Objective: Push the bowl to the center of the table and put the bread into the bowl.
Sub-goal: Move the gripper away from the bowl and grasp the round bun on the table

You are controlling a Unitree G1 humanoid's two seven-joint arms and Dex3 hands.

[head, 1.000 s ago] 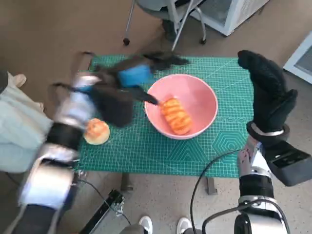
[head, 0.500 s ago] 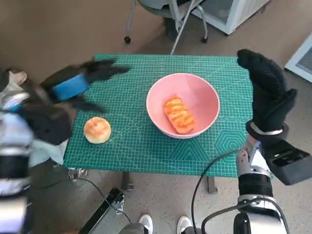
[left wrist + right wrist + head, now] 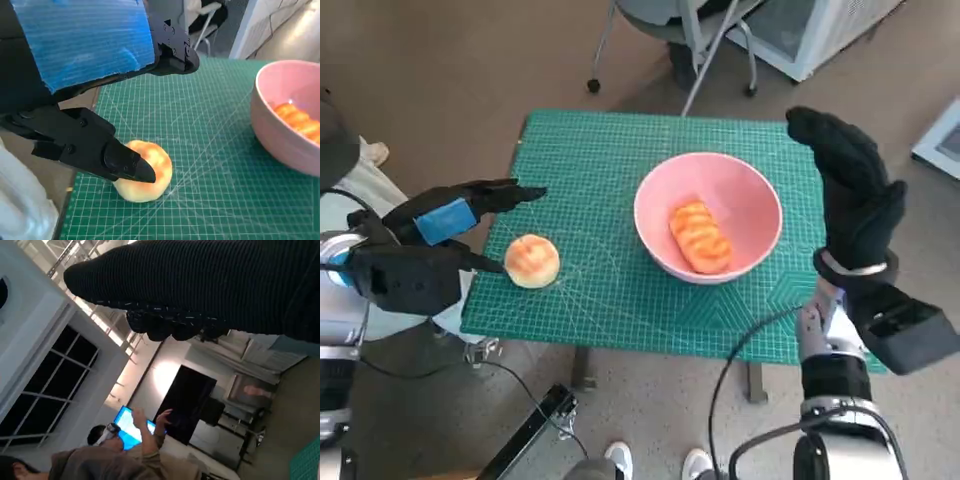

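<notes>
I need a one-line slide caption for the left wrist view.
Left hand open near a round bun on the green mat, pink bowl holding bread alongside.

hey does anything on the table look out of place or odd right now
One round bun sits loose on the green mat beside the left robot hand, outside the pink bowl, which already holds a bread roll.

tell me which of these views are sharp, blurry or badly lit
Head view: sharp and evenly lit, the bowl, both breads and the mat's grid are crisp, with wide-angle bending at the edges. Left wrist view: the round bread and mat are clear; the blue-taped left hand up close is soft. Right wrist view: the right hand is a dark band against bright ceiling lights, the room behind dim and hazy.
</notes>
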